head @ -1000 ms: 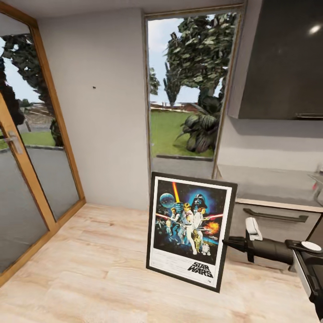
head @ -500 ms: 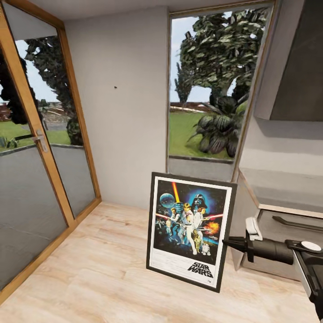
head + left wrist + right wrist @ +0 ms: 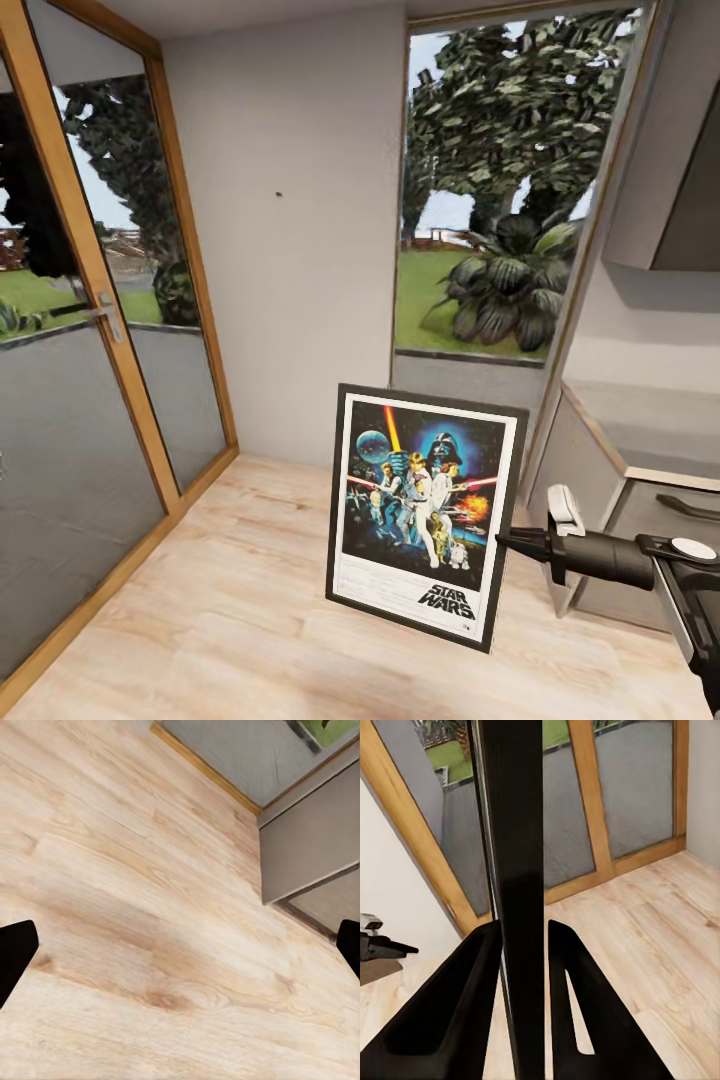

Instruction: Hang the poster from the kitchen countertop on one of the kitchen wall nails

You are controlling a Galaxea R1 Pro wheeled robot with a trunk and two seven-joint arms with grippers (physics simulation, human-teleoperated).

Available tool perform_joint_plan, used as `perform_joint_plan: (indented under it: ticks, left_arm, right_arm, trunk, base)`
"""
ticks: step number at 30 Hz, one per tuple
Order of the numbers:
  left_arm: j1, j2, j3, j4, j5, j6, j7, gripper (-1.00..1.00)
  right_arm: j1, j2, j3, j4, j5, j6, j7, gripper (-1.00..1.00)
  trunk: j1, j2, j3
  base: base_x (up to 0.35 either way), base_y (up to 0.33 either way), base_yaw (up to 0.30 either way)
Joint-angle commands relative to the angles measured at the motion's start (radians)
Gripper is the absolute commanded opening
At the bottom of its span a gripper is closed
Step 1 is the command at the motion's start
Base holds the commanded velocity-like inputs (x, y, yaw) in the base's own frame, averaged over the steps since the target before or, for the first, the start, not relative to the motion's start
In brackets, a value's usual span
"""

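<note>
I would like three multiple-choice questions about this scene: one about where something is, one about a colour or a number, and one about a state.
1. Where is the nail?
A. on the grey wall between the glass door and the window
B. on the floor
C. on the cabinet front

2. What colour is the frame of the poster?
A. white
B. black
C. gold

3. What is the state of the right gripper?
A. open and empty
B. shut on the poster's edge
C. resting on the floor

Answers: 1 A, a small dark dot shows on the plain wall. 2 B, a thin black frame surrounds the white border. 3 B, in the right wrist view both fingers press the dark edge between them.
</note>
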Motion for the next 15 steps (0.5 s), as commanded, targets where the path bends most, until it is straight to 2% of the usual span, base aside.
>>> perform_joint_plan:
  ticks: [1,4,11,13,14,15]
  left_arm:
    - [-0.001,0.0,-0.008,0.001,0.007,-0.005,-0.001,1.0]
    - [-0.001,0.0,-0.008,0.001,0.007,-0.005,-0.001,1.0]
    - [-0.001,-0.001,-0.009,0.001,0.007,-0.005,0.023,1.0]
    - [0.0,-0.007,-0.015,0.0,0.007,-0.005,0.096,1.0]
    - [-0.001,-0.017,-0.019,-0.001,0.008,-0.005,0.153,1.0]
    - [-0.001,-0.025,-0.021,-0.001,0.008,-0.005,0.186,1.0]
  right_arm:
    - [-0.001,0.0,-0.001,0.0,0.0,0.013,0.006,-1.0]
    - [-0.001,0.0,-0.001,0.0,0.0,0.012,0.006,-1.0]
    - [-0.001,0.001,-0.001,-0.002,0.0,0.011,0.006,-1.0]
    - [-0.001,0.001,-0.001,-0.001,0.0,0.011,0.006,-1.0]
    - [-0.001,0.001,0.0,-0.001,0.0,0.011,0.006,-1.0]
    - [-0.001,0.001,0.0,-0.001,0.0,0.011,0.006,-1.0]
  trunk:
    - [0.001,-0.001,-0.001]
    - [0.001,-0.001,-0.001]
    - [0.001,-0.001,-0.001]
    - [0.001,-0.001,-0.001]
    - [0.001,-0.001,-0.001]
    - [0.001,-0.001,-0.001]
  base:
    - [0.15,0.327,0.006]
    - [0.15,0.328,0.121]
    - [0.149,0.328,0.243]
    - [0.149,0.328,0.275]
    - [0.15,0.328,0.279]
    - [0.15,0.328,0.279]
